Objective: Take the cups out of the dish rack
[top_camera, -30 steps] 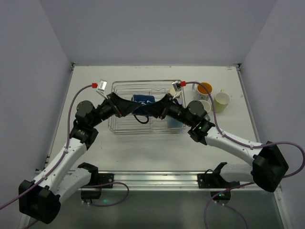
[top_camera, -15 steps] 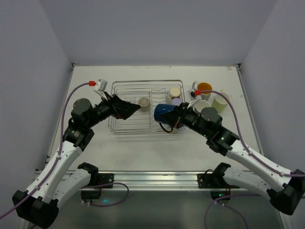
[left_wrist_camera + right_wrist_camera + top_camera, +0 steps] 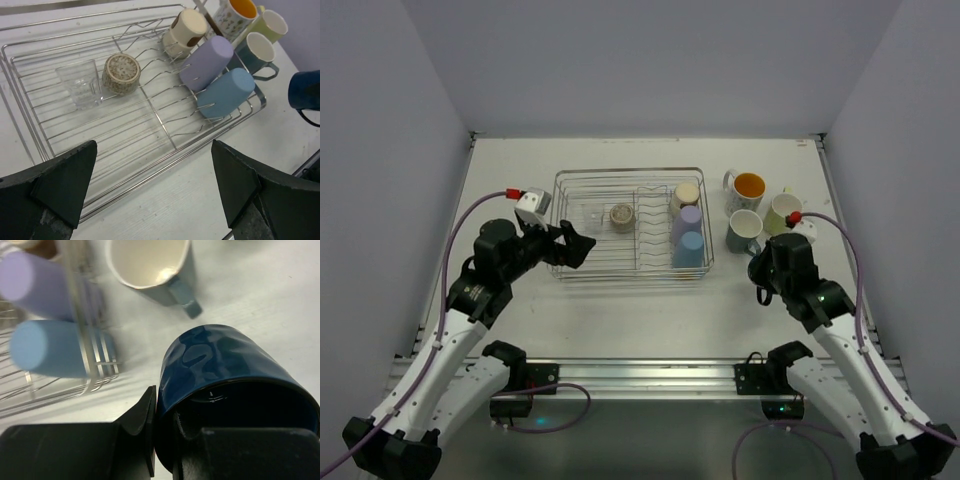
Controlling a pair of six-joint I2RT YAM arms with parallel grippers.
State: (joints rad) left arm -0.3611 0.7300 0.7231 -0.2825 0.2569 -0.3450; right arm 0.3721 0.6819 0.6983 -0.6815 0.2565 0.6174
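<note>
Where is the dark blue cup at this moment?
In the right wrist view, the dark blue cup is clamped in the right gripper, just right of the dish rack, beside the teal mug.

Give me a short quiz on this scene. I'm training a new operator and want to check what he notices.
1. True or false: the right pincer is shut on the dark blue cup.
2. How many cups lie inside the dish rack? A) three B) five C) seven
3. Fill in: the left pincer, at the rack's left side, is ___ and holds nothing.

Key: 1 true; 2 B; 3 open.
</note>
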